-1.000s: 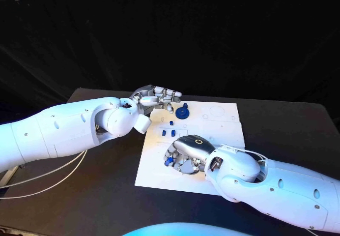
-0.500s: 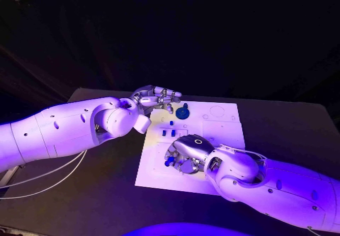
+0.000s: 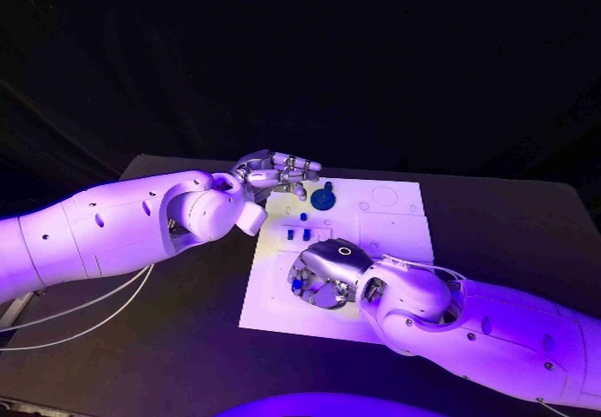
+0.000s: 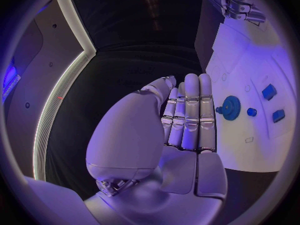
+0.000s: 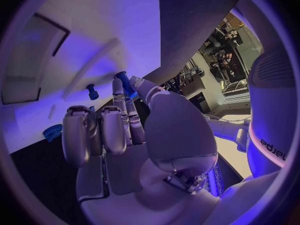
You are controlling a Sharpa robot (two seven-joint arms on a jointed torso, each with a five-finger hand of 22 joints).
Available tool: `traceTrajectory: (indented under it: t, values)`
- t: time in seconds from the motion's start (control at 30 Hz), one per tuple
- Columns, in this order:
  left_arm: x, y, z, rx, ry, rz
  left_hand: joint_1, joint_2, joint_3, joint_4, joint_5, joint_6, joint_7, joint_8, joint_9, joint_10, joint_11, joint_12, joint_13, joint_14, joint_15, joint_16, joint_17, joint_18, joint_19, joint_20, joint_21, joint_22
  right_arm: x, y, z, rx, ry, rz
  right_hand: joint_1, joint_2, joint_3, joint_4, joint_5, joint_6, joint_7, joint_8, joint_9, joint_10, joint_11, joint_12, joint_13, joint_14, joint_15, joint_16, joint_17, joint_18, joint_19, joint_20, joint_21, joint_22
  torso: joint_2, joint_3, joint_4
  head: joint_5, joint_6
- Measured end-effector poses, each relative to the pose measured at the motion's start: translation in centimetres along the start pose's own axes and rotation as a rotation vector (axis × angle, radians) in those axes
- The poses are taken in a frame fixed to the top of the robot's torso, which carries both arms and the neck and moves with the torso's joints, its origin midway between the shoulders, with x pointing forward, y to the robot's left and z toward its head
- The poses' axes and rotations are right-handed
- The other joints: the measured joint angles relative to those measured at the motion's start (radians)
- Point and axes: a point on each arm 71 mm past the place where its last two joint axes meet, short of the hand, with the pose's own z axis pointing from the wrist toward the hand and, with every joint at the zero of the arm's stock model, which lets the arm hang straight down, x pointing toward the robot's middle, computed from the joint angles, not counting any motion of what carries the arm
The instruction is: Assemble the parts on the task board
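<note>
This looks like a robotics lab or demonstration stand. A black table (image 3: 501, 217) stands before dark drapery (image 3: 376, 78) that closes off everything from 9 to 3 o'clock in the head view. Loose white cables (image 3: 88, 313) trail off the table at 8 o'clock. The right wrist view catches a cluttered background of equipment racks (image 5: 219, 60), and the left wrist view a curved lit strip (image 4: 53, 100) along a wall panel.

The white task board (image 3: 394, 228) lies flat in the middle of the black table. A round blue gear (image 3: 323, 199) sits near its far edge. Two small blue blocks (image 3: 298, 234) stand side by side below it. One small blue peg (image 5: 124, 83) is pinched in the right hand (image 3: 328, 271).
</note>
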Motion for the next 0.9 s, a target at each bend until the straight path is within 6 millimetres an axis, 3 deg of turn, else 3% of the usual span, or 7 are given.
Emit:
traceTrajectory:
  t: [0.13, 0.33, 0.53, 0.8, 0.9]
  values:
    - [0.0, 0.0, 0.0, -0.001, 0.0, 0.0, 0.0, 0.0, 0.0, 0.0, 0.0, 0.0, 0.0, 0.0, 0.0, -0.004, 0.004, 0.0, 0.0, -0.004, 0.004, 0.0, -0.002, 0.0, 0.0, 0.0, 0.0, 0.0, 0.3, -0.1, -0.1, 0.006, 0.007, 0.0, 0.0, 0.0, -0.003, 0.003, 0.002, -0.047, 0.001, -0.02, -0.015, -0.012, -0.005, -0.008, -0.001, 0.002, 0.002, 0.0, -0.001, 0.0, 0.0, 0.005, 0.0, 0.0, 0.0, 0.0, 0.0, 0.0, 0.0]
    - [-0.1, 0.0, -0.1, -0.002, 0.0, 0.001, 0.0, 0.0, 0.0, 0.0, 0.0, 0.0, 0.0, 0.0, 0.0, -0.004, 0.004, 0.0, 0.0, -0.004, 0.004, 0.0, -0.002, 0.0, 0.0, 0.0, 0.0, 0.0, 0.4, -0.3, -0.1, 0.015, 0.007, 0.001, -0.003, -0.011, -0.003, 0.003, 0.002, -0.134, 0.001, -0.02, -0.04, -0.01, -0.003, -0.008, 0.009, 0.002, 0.002, 0.0, -0.001, 0.0, -0.001, 0.006, -0.004, 0.0, 0.0, 0.0006, 0.0, 0.0, 0.001]
    - [-0.1, 0.0, -0.1, -0.003, -0.001, 0.001, 0.0, 0.0, 0.0, 0.0, 0.0, 0.0, 0.0, 0.0, 0.0, -0.004, 0.004, 0.0, 0.0, -0.004, 0.004, 0.0, -0.002, 0.0, 0.0, 0.0, 0.0, 0.0, 0.3, -0.2, -0.4, 0.013, -0.004, 0.006, -0.011, -0.023, -0.013, 0.002, 0.002, -0.185, -0.015, -0.02, -0.055, -0.01, -0.004, -0.008, 0.017, 0.002, 0.001, 0.0, -0.002, 0.0, -0.001, 0.006, -0.004, 0.0, 0.0, 0.001, -0.0002, -0.001, 0.001]
    - [-0.2, 0.0, -0.1, -0.004, -0.002, 0.002, 0.0, 0.0, 0.0, 0.0, 0.0, 0.0, 0.0, 0.0, 0.0, -0.004, 0.004, 0.0, 0.0, -0.004, 0.004, 0.0, -0.001, 0.0, 0.0, 0.0, 0.0, 0.0, -0.2, 0.1, -1.7, 0.005, -0.033, 0.021, -0.014, -0.034, -0.026, 0.004, 0.002, -0.212, -0.033, -0.02, -0.063, 0.001, -0.014, -0.004, 0.027, 0.002, 0.001, 0.0, -0.001, 0.0, -0.001, 0.006, -0.004, 0.0, -0.001, 0.0012, -0.0005, -0.003, 0.002]
    - [-0.4, 0.0, -0.2, -0.004, -0.005, 0.003, 0.0, 0.0, 0.0, 0.0, 0.0, -0.001, 0.001, 0.0, -0.001, -0.008, 0.0, 0.0, 0.0, -0.004, 0.004, 0.0, -0.001, 0.0, 0.0, 0.0, 0.0, 0.0, -0.8, -0.1, -2.7, 0.009, -0.049, 0.026, -0.014, -0.034, -0.033, 0.003, 0.002, -0.216, -0.03, -0.02, -0.063, 0.006, -0.019, 0.0, 0.03, 0.002, -0.006, 0.0, 0.0, 0.0, -0.001, 0.006, -0.004, 0.0, -0.001, 0.0009, -0.0012, -0.004, 0.003]
